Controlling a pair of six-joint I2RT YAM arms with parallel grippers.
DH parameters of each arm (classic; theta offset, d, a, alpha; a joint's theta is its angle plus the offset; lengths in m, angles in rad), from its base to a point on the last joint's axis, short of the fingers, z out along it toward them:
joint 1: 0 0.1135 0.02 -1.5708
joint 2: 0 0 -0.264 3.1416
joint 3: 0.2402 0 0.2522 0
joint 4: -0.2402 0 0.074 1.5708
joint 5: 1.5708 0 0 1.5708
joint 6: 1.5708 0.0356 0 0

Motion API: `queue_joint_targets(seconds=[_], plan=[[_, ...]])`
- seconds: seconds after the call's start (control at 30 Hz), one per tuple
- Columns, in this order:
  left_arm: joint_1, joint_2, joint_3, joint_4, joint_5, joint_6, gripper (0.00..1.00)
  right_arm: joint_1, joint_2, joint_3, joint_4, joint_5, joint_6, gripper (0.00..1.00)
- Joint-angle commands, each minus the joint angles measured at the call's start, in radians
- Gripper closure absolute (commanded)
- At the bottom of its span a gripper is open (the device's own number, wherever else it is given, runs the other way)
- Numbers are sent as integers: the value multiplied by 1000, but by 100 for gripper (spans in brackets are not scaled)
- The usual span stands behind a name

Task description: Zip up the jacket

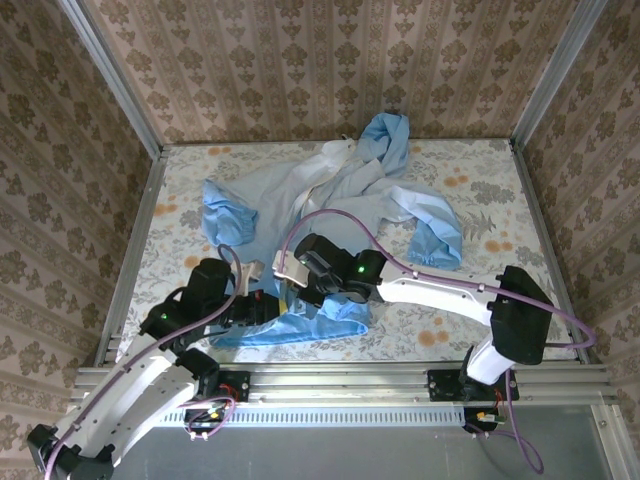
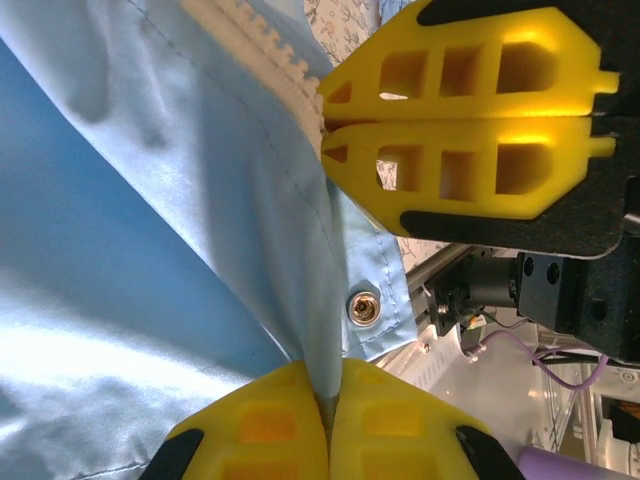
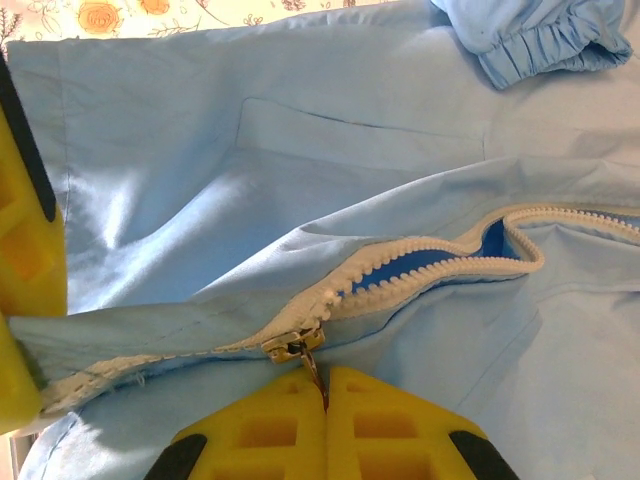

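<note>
Right fingers point(image 3: 265, 440) pinch the pull point(image 3: 316, 376) at bottom centre, left fingers point(image 2: 265, 430) clamp the jacket point(image 2: 150, 260); I reckon most teeth point(image 3: 440, 262) are unzipped.

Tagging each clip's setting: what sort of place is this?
Probably a lab test cell dressed as a home: wallpaper panels set in aluminium posts, a floral-covered table, and a left arm and right arm bolted to a metal rail.
</note>
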Motion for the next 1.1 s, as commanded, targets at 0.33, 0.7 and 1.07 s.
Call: queue_joint_targets(seconds=[0.33, 0.7, 1.07], plan=[[-47, -47, 49, -241, 41, -2, 100, -119, 62, 55, 17, 151, 79, 100], [-53, -47, 88, -299, 27, -3, 100, -139, 115, 92, 40, 147, 60, 100], [-53, -41, 153, -387, 24, 14, 100, -183, 200, 197, 43, 142, 44, 100]])
